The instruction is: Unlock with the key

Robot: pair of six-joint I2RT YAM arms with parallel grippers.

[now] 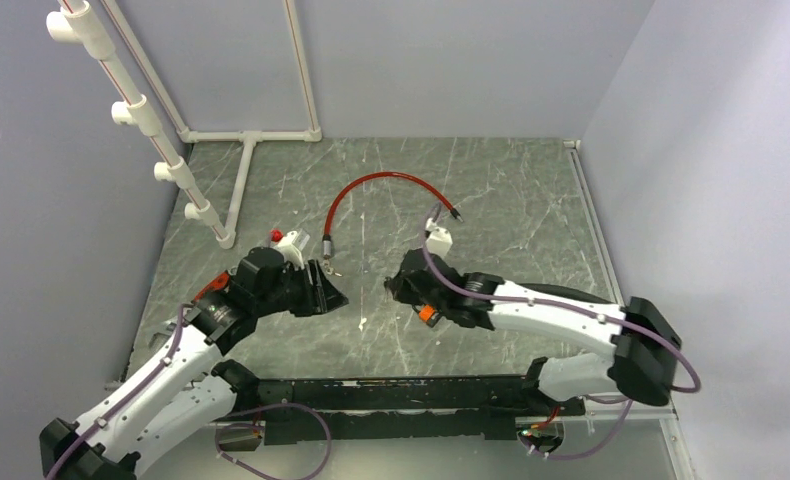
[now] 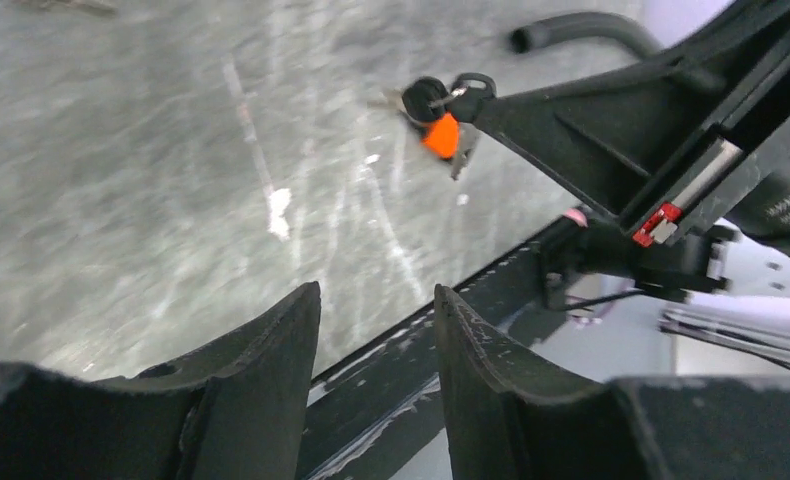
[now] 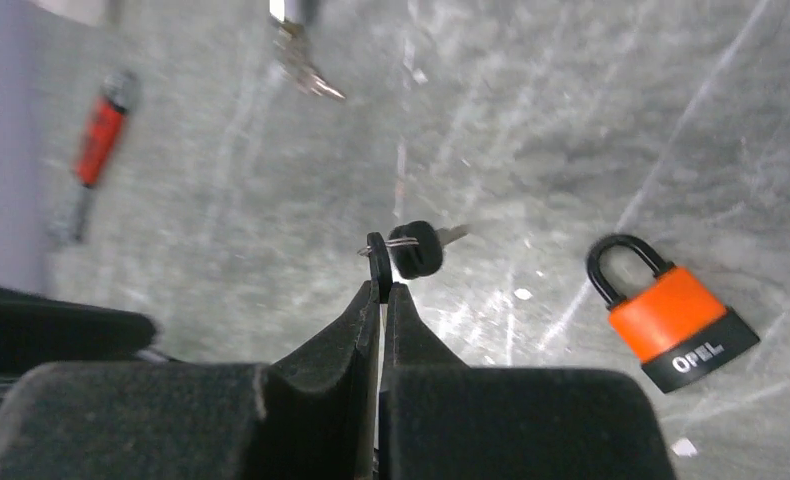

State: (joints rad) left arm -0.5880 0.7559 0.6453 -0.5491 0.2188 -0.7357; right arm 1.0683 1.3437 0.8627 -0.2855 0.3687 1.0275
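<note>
Between the tips of my right gripper (image 3: 381,272) sits the key (image 3: 416,248), clamped by a thin black part seen edge-on. A round black head hangs from a small silver ring beside it, and the blade points away from my fingers. The key is clear off the table (image 1: 511,200).

The padlock (image 3: 671,320) lies flat on the marbled surface, off to one side of the key and not touching it. It has an orange body, a black base with white lettering and a black shackle. Both shackle legs look seated in the body, so I judge it locked.

By my reckoning the pickup is done. Lining the blade up with the keyhole, inserting it and turning are all left, and the keyhole isn't visible from here.

My left gripper (image 2: 376,295) is about half open with nothing in it, facing the key, ready to steady the lock.

Farther out, a red cable (image 1: 371,180) loops across the table.
</note>
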